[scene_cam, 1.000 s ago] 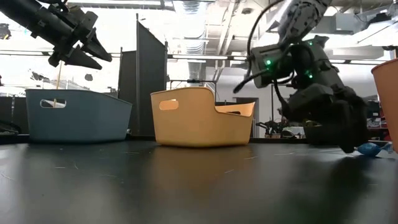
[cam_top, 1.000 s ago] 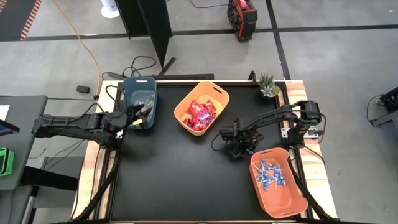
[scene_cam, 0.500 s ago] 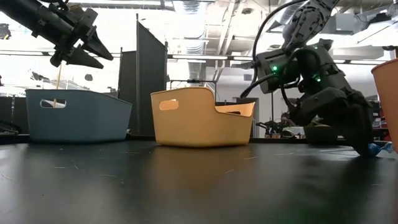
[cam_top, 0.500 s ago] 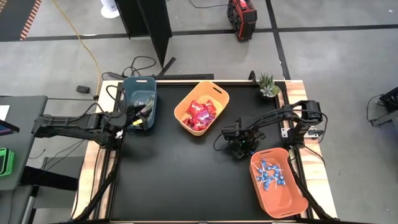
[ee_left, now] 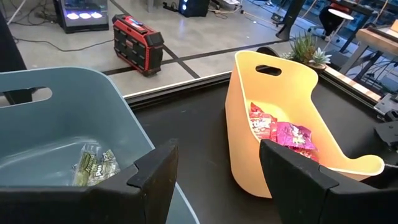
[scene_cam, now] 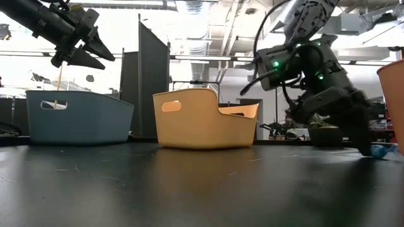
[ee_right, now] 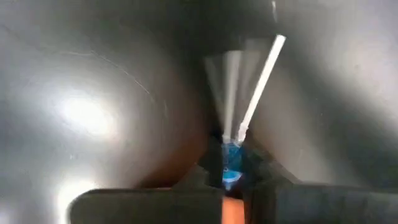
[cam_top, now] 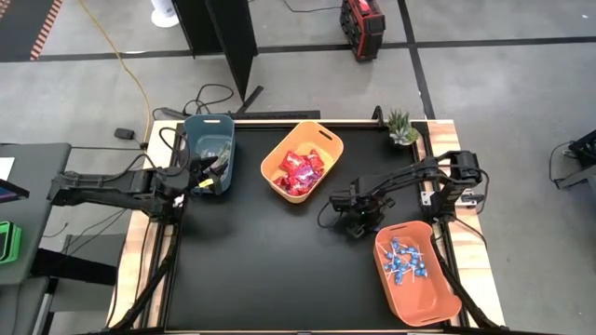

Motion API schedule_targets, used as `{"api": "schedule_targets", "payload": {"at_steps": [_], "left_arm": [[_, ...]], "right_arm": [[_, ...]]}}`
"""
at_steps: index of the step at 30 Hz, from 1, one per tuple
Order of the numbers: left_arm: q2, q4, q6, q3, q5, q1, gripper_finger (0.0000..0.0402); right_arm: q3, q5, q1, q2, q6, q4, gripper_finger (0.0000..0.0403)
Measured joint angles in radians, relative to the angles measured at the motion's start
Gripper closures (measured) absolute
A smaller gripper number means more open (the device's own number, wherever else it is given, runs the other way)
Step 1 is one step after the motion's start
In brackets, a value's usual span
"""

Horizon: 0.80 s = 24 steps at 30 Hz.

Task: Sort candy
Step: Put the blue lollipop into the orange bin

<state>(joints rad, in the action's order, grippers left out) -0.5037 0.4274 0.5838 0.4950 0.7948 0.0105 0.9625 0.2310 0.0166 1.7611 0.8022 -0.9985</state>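
One blue lollipop [ee_right: 232, 157] sits pinched in your right gripper [cam_top: 358, 226], jaws shut on it, low on the table [cam_top: 261, 270] beside the orange bin [cam_top: 445, 305]. Lift straight, clear the rim, drop it among the others. Left gripper [cam_top: 207, 175] waits open, holding nothing, over the blue bin [cam_top: 200, 124].

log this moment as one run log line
right gripper: shut on blue lollipop, low on table beside orange bin | left gripper: open, over blue bin | step: pick
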Motion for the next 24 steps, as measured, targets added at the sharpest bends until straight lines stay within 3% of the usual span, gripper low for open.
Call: {"api": "schedule_targets", "payload": {"at_steps": [11, 24], "left_arm": [[0.000, 0.000, -0.001, 0.000, 0.002, 0.000, 0.0182], [0.000, 0.000, -0.006, 0.000, -0.003, 0.000, 0.0182]], "right_arm": [[0.182, -0.040, -0.016, 0.002, -0.026, -0.095, 0.0399], [0.527, -0.052, -0.061, 0.000, -0.026, -0.459, 0.0402]]}}
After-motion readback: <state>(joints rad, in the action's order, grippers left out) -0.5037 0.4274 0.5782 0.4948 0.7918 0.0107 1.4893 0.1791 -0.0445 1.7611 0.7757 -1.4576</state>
